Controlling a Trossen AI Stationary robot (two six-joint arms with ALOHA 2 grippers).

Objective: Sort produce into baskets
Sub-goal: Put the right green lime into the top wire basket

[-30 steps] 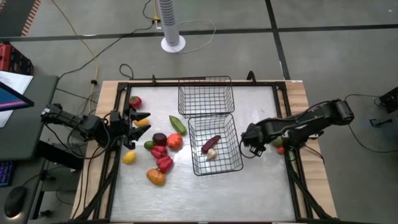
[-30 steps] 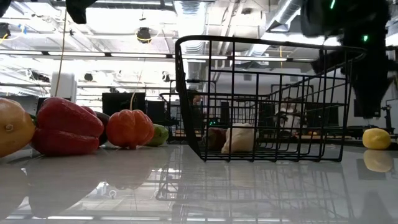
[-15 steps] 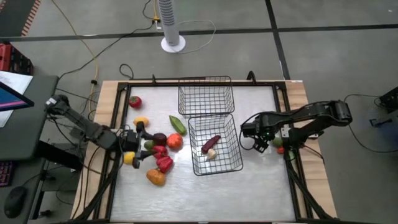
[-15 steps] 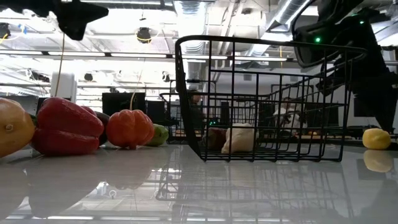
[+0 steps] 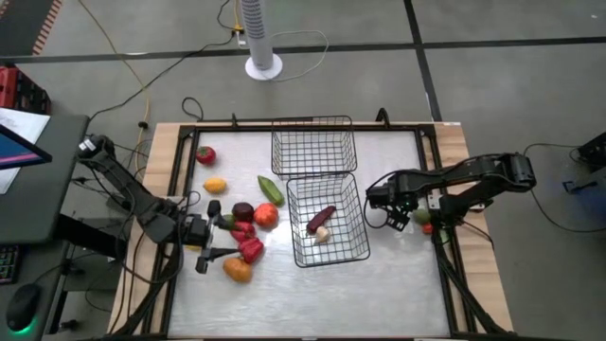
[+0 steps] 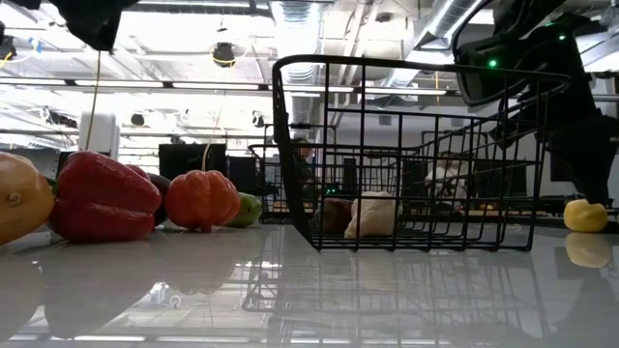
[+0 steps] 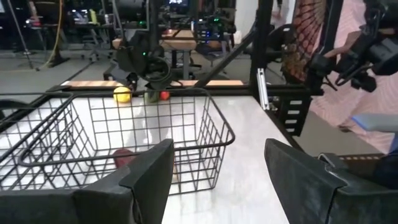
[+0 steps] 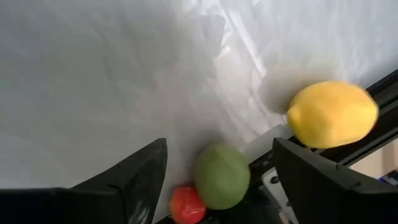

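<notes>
You are looking at a robotics lab or workshop, not a home. The desk (image 5: 398, 284) is a pale board inside a black metal frame, standing on a grey concrete floor (image 5: 492, 85) marked with dark lines. Loose cables (image 5: 142, 85) run across that floor to the rig, and a white tower fan (image 5: 260, 38) stands behind it. A computer screen (image 5: 17, 147) sits at the left edge. Across the desk you see an open industrial ceiling with exposed ducts and strip lights (image 6: 290, 19), and further benches carrying monitors and gear (image 7: 186, 37).
</notes>
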